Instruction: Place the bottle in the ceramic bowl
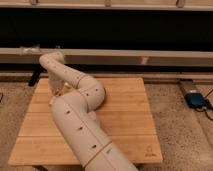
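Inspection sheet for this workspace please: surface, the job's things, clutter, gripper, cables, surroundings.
Surface: wooden table on a speckled floor.
Job's things: bottle and ceramic bowl not visible; the arm covers the table's left and middle.
Clutter: a white cylinder partly showing just right of the arm.
Gripper: gripper low over the table's left rear, mostly hidden by the arm.
Cables: dark cable beside a blue device, off the table to the right.
Surroundings: long pale rail across the back, dark space behind it.
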### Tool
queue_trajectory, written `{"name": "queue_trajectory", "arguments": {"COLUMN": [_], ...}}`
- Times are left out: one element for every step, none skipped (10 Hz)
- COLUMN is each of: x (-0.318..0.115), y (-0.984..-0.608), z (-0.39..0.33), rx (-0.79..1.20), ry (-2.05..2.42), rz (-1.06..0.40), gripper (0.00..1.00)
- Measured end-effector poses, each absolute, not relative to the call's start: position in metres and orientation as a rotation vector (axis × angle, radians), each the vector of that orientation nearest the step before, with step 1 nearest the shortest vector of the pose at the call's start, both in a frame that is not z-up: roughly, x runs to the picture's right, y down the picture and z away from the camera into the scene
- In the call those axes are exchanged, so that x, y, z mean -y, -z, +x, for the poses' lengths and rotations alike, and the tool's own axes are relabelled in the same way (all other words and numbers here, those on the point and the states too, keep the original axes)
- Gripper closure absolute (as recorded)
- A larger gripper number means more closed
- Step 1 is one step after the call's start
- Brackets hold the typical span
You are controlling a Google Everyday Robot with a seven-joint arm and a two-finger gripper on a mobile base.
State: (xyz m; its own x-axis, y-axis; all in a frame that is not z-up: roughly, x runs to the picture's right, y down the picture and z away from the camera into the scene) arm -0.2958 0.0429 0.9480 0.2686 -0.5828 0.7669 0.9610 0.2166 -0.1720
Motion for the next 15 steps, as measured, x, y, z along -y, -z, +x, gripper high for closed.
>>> {"name": "queue_trajectory", "arguments": {"x": [-0.034,-0.028,-0.022,-0.016,-0.003,0.003,0.008,0.011,0.014,0.017,0.021,0.026,0.028,0.031,0.033], "y": [-0.939,-0.933,-0.925,-0.917,-0.898,-0.889,-0.880,-0.877,-0.878,-0.881,-0.892,-0.903,-0.913,-0.924,-0.934], "z": [-0.293,-0.290,-0.286,-0.280,-0.264,-0.253,-0.235,-0.216,-0.199,-0.188,-0.173,-0.162,-0.154,-0.147,-0.143], "rx": [0.647,0.656,0.664,0.669,0.672,0.670,0.660,0.643,0.622,0.605,0.580,0.557,0.538,0.515,0.496], "ry": [1.159,1.149,1.138,1.126,1.099,1.081,1.049,1.016,0.980,0.950,0.905,0.869,0.845,0.819,0.801], "rz": [-0.708,-0.693,-0.674,-0.657,-0.622,-0.603,-0.574,-0.558,-0.551,-0.554,-0.564,-0.580,-0.593,-0.605,-0.613], "gripper": [0.98,1.00,1.00,1.00,1.00,1.00,1.00,1.00,1.00,1.00,1.00,1.00,0.98,0.92,0.80]}}
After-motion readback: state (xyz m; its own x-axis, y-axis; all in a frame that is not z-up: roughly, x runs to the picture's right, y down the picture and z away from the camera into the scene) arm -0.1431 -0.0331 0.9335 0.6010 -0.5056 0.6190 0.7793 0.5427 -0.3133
